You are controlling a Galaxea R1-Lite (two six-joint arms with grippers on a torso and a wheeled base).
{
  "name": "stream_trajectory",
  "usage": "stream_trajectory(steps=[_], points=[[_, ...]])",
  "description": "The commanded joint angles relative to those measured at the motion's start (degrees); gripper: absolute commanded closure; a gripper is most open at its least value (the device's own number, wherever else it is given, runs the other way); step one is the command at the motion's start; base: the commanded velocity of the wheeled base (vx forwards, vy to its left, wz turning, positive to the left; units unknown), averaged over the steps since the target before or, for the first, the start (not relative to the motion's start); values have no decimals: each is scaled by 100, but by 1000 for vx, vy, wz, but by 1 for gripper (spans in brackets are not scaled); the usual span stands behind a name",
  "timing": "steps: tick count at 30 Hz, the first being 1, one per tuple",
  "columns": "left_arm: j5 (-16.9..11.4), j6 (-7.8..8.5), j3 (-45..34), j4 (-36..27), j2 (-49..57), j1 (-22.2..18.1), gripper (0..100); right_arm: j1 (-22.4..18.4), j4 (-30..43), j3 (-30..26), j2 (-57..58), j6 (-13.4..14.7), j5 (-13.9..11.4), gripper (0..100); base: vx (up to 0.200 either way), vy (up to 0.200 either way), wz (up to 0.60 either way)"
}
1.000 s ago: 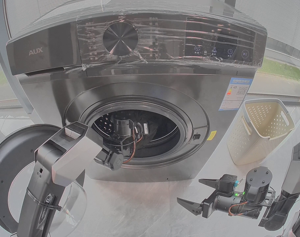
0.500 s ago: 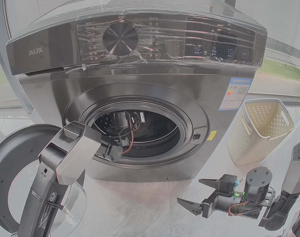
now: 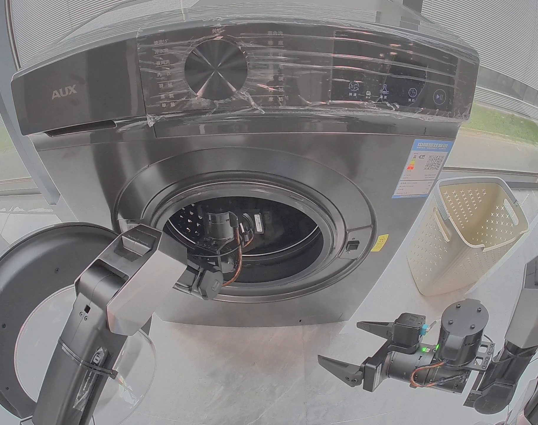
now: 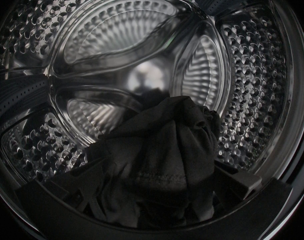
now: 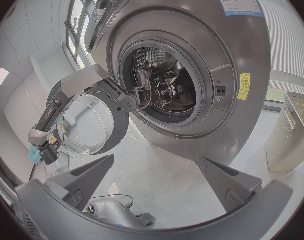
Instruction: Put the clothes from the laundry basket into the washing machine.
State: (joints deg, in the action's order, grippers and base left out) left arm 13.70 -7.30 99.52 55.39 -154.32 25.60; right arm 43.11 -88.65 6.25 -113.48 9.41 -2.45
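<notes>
Pale floor tiles (image 3: pixel 251 373) front the washing machine (image 3: pixel 222 154); the laundry basket (image 3: pixel 452 249) stands at its right. The left gripper (image 4: pixel 160 170) is inside the machine's drum, released, a dark garment (image 4: pixel 165 144) lying between its spread fingers. The right gripper (image 3: pixel 340 342) hangs before the machine, spread wide and grasping nothing.

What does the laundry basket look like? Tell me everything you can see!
The laundry basket is cream-coloured and looks like plastic, with rows of little holes in its walls, a smooth rim and long handle slots near the top. It stands on the pale floor, right of the washing machine. No clothes show inside it.
</notes>
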Motion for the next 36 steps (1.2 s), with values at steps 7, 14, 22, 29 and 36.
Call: stream_trajectory(steps=[7, 14, 22, 29, 36], points=[[-8, 45, -1278, -55, 429, 165, 0, 5, -3, -1, 2, -9, -1, 0, 0, 0, 0], [-17, 89, -1111, -275, 209, 121, 0, 75, -3, -1, 10, -1, 8, 0, 0, 0, 0], [10, 89, -425, -433, -63, 85, 100, 75, -3, 7, 2, -1, 8, 0, 0, 0, 0], [221, 80, 621, -494, -353, -99, 100, 75, -3, 16, 2, -1, 8, 0, 0, 0, 0], [370, 97, 1447, -591, -538, -213, 100, 75, -3, 16, 2, -1, -1, 0, 0, 0, 0]])
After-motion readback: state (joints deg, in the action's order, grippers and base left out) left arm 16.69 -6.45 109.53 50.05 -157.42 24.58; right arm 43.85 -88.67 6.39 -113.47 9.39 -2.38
